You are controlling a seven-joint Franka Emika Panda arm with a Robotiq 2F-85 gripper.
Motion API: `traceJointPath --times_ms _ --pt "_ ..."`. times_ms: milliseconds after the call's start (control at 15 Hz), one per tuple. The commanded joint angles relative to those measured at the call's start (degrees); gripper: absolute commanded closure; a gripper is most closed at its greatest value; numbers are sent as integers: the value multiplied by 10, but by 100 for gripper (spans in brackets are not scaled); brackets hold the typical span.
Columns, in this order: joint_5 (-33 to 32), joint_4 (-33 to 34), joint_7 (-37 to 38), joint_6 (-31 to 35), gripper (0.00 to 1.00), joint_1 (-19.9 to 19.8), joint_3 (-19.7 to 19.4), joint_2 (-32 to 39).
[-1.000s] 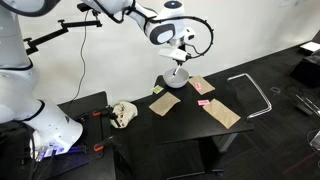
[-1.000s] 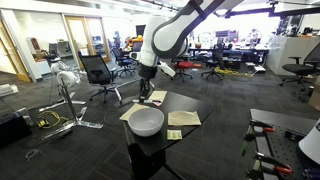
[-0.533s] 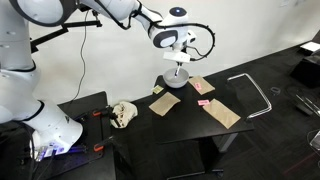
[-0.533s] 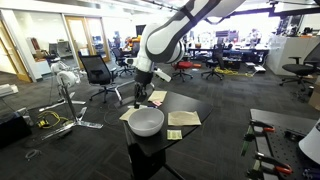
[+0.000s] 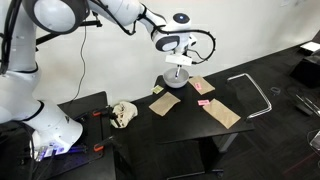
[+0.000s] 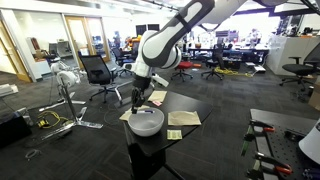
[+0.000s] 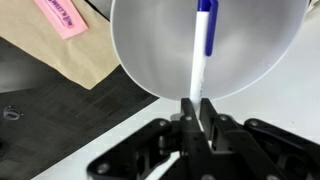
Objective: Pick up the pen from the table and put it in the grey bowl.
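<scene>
My gripper (image 7: 197,103) is shut on a white pen (image 7: 200,62) with a blue cap and holds it roughly level over the grey bowl (image 7: 150,45). The pen's blue end points out across the bowl. In both exterior views the gripper (image 5: 178,62) (image 6: 138,96) hangs just above the bowl (image 5: 172,83) (image 6: 146,122), which stands on the black table (image 5: 190,125). The pen is thin but visible in the exterior views.
Brown paper envelopes (image 5: 220,112) (image 6: 184,118) and two pink packets lie on the table around the bowl. A crumpled beige cloth (image 5: 123,113) lies beside. A metal frame (image 5: 252,93) stands beside the table. Office chairs (image 6: 97,72) stand behind.
The gripper has moved with the pen over the bowl and come a little lower toward it.
</scene>
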Motion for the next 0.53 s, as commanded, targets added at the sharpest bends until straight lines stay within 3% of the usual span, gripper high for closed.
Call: traceJointPath --times_ms 0,467 --pt "11 17 -21 -4 55 -7 11 14" --pt "10 -3 -17 13 3 -8 11 -5"
